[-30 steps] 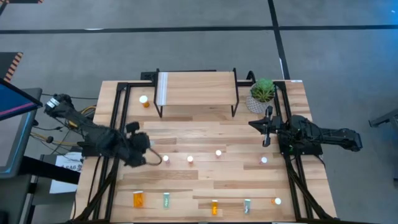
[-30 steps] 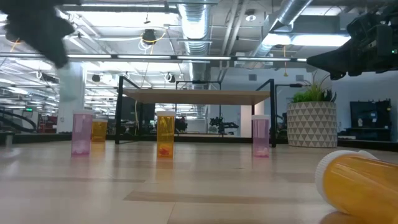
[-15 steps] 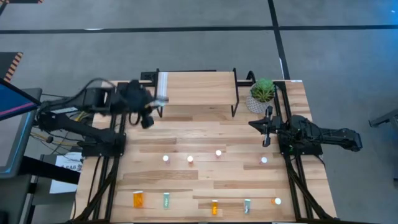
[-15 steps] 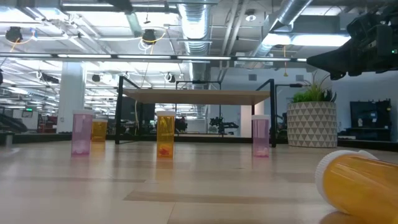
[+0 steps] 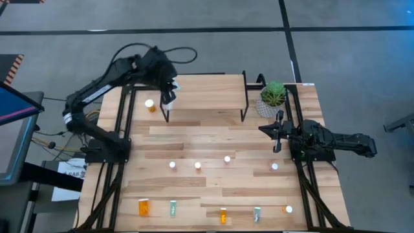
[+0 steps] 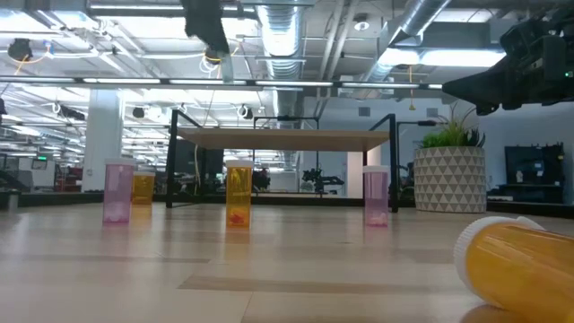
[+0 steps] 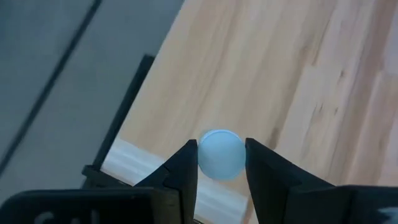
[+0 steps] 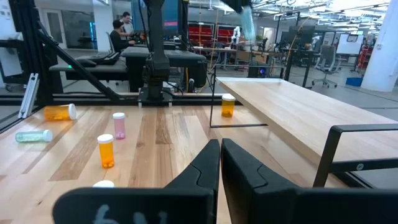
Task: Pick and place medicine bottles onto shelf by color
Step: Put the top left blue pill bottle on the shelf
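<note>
Your left gripper (image 7: 221,163) pinches a white-capped bottle (image 7: 220,154) narrowly above the shelf's (image 5: 207,90) left end, while your right gripper (image 8: 220,163) waits closed and empty near the table's right edge.

So the left arm swung up and back toward the shelf in a second. It started low near the front-left, by the row of standing bottles, then lifted up beside the left end of the light wood plank shelf on black legs (image 5: 207,90), and now the left gripper (image 5: 169,96) hangs over that left end of the shelf. It's carrying a pale green translucent bottle with a white cap (image 7: 221,154) pinched between its dark fingers (image 7: 184,174). In the low view the arm went from the top left corner to up above the shelf.
</note>
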Controlling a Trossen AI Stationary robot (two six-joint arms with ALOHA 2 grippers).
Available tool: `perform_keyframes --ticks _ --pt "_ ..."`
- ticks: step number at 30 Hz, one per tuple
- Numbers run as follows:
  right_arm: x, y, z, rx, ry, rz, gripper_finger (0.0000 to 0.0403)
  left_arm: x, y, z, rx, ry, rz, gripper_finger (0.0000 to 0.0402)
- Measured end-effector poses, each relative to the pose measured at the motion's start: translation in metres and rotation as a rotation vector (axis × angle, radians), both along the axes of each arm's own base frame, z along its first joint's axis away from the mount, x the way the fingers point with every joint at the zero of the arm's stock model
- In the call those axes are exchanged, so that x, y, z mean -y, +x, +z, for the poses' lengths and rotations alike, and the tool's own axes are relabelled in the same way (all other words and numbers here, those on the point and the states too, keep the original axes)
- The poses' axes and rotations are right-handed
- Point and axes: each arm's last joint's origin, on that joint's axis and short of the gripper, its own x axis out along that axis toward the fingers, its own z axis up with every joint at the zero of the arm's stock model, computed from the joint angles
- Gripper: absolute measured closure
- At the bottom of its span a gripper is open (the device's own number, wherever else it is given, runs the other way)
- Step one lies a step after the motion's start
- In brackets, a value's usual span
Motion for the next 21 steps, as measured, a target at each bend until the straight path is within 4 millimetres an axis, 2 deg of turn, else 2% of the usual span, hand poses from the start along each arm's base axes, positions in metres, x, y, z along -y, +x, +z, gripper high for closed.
perform_keyframes --ticks 6,11,16,21 --pt "0.000 0.000 0.000 0.000 0.000 0.000 0.0363 -0.053 0.000 -0.028 -0.068 -0.071 0.104 0.0305" --pt "0.000 0.000 0.000 0.000 0.000 0.000 0.0363 -0.082 -0.001 -0.047 -0.114 -0.105 0.159 0.0305" --pt "0.000 0.000 0.000 0.000 0.000 0.000 0.0363 -0.101 0.001 -0.059 -0.076 -0.154 0.159 0.0305" --pt "0.000 0.000 0.000 0.000 0.000 0.000 0.0363 -0.109 0.002 -0.067 -0.091 -0.161 0.151 0.0305"
